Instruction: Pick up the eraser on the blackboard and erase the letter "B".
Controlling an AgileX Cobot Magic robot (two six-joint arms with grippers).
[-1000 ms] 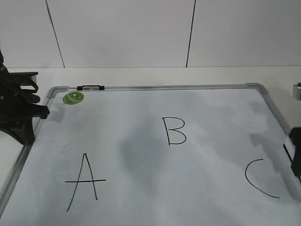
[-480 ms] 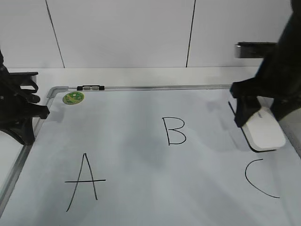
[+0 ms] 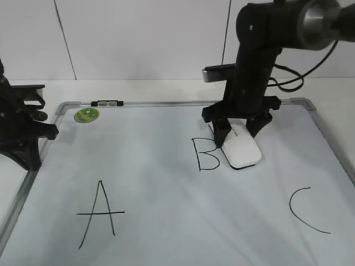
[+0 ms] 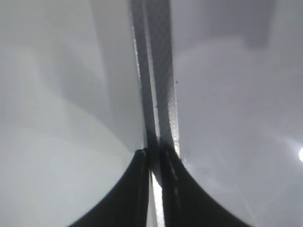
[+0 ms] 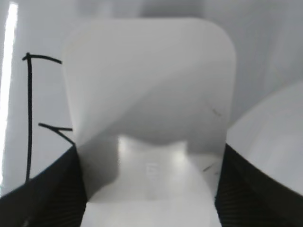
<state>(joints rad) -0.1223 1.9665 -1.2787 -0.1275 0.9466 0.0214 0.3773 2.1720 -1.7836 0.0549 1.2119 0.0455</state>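
At the centre of the whiteboard (image 3: 166,233), the right gripper (image 3: 239,130) comes down from 12 o'clock with its 2 dark fingers (image 3: 219,128) clamped on the sides of the eraser (image 3: 241,147). That white block lies flat against the board surface, its long axis running from about 11 o'clock to 5 o'clock in the exterior view. Its left edge sits just beside the right curves of the letter "B" (image 3: 205,154), touching or almost touching the strokes; which of the 2 cannot be told. From the right wrist view, the eraser (image 5: 149,113) fills the middle of the frame, with a black finger (image 5: 42,189) at each lower corner, and the letter's upright and 2 short bars (image 5: 33,118) show at 9 o'clock, partly covered by the block.

From the eraser, the letter "A" (image 3: 100,213) lies at 8 o'clock and the letter "C" (image 3: 307,210) at 4 o'clock, both well apart from it. A round green sticker (image 3: 87,114) and a small black-and-silver clip (image 3: 107,103) sit at the board's 11 o'clock corner.

The left gripper (image 3: 25,133) hangs at 9 o'clock over the board's frame; its wrist view shows the tips (image 4: 154,158) drawn together into a narrow slit above the grey frame rail (image 4: 156,71).
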